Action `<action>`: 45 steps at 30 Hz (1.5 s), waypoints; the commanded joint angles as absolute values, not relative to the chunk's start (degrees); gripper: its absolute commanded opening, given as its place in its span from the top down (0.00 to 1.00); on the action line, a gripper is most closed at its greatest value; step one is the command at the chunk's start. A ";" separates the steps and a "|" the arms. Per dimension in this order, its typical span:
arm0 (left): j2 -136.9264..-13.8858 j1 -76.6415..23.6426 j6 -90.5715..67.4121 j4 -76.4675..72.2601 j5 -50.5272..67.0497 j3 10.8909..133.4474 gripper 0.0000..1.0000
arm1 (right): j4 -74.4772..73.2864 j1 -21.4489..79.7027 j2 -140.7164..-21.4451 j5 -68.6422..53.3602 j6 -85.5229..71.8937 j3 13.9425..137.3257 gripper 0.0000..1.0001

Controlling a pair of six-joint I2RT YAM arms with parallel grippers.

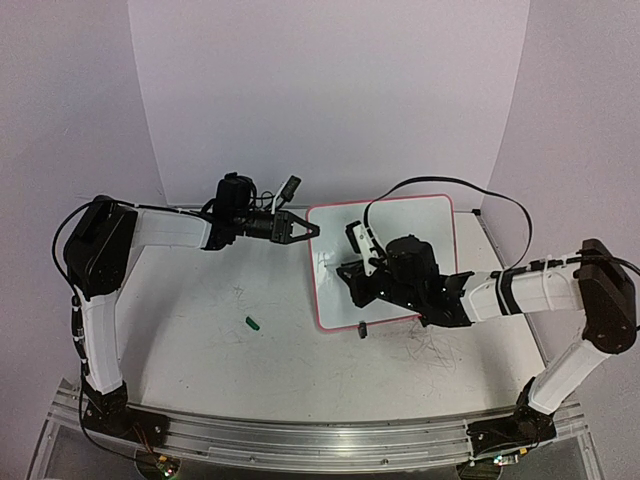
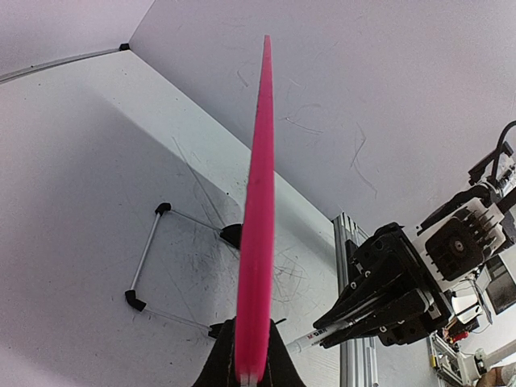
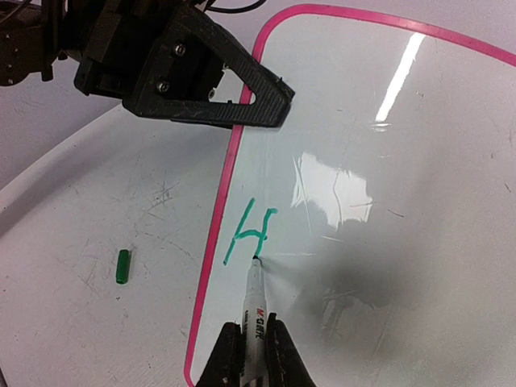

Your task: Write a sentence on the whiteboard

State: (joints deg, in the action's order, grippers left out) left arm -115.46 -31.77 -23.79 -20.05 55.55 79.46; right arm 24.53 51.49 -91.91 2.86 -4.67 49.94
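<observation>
The whiteboard [image 1: 400, 250] lies right of centre, glossy white with a pink rim. My left gripper [image 1: 310, 230] is shut on its left rim; in the left wrist view the rim [image 2: 258, 210] runs edge-on up from the gripper [image 2: 250, 372]. My right gripper [image 1: 352, 272] is shut on a white marker [image 3: 255, 298], whose tip touches the board [image 3: 387, 242]. Of the sentence, only a green "H" [image 3: 248, 232] shows near the left rim, just above the tip. The right gripper [image 3: 252, 355] and marker also show in the left wrist view [image 2: 310, 343].
A green marker cap [image 1: 253, 322] lies on the table left of the board, also in the right wrist view [image 3: 122, 266]. A thin wire stand with black corners [image 2: 149, 258] sits on the scuffed tabletop. Grey scribble marks [image 1: 432, 350] lie near the right arm.
</observation>
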 commanded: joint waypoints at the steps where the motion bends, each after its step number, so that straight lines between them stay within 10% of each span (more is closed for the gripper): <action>1: -115.76 -33.13 -23.91 -20.57 55.40 79.89 1.00 | 24.08 51.55 -90.35 3.52 -5.79 48.35 1.00; 45: -115.76 -33.23 -23.75 -20.60 55.51 79.89 1.00 | 26.82 50.59 -90.16 6.68 -4.85 49.74 1.00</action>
State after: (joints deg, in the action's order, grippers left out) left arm -115.46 -31.83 -23.79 -20.14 55.55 79.46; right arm 24.82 50.76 -89.18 5.41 -4.99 48.07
